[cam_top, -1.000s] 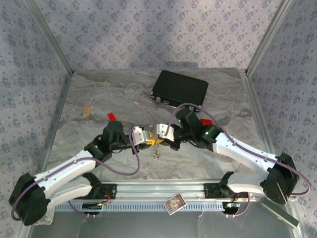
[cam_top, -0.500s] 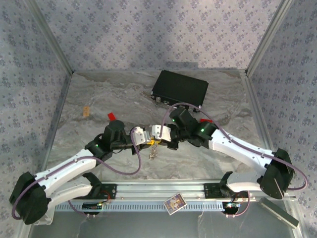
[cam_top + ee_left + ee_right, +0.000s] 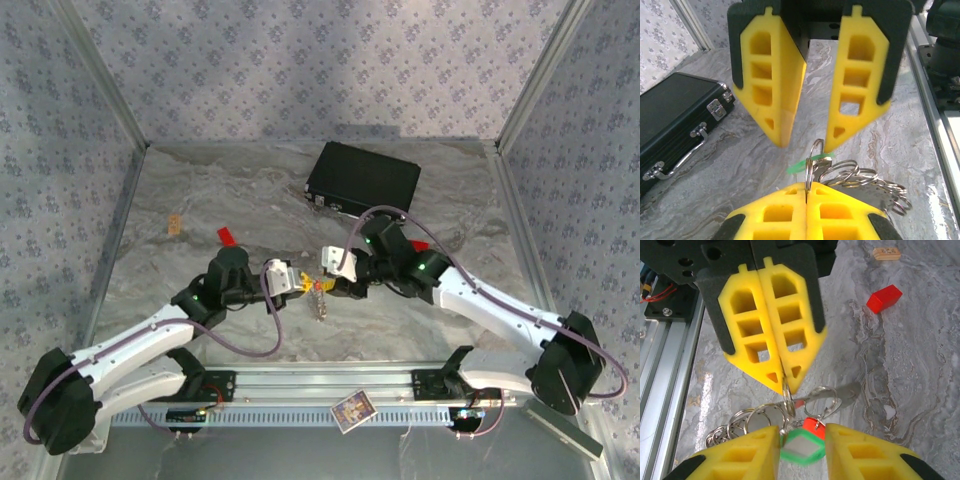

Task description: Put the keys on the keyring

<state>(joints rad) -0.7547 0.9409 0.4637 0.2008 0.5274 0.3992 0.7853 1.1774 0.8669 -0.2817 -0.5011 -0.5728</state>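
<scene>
Suspending keyring (image 3: 860, 177) over worktop (image 3: 920, 365), clamping one of its rings between left jaws pressed together; holding right jaws apart, flanking green key (image 3: 800, 448), with red key (image 3: 813, 424) just behind it.

Closed the left gripper (image 3: 806, 186) fully, now pinching a ring of the keyring (image 3: 810, 162), in front of the black case (image 3: 362, 180). Opened the right gripper (image 3: 801, 429), shut before; now apart on both sides of the green key (image 3: 800, 448). Drawn back slightly from the left one.
</scene>
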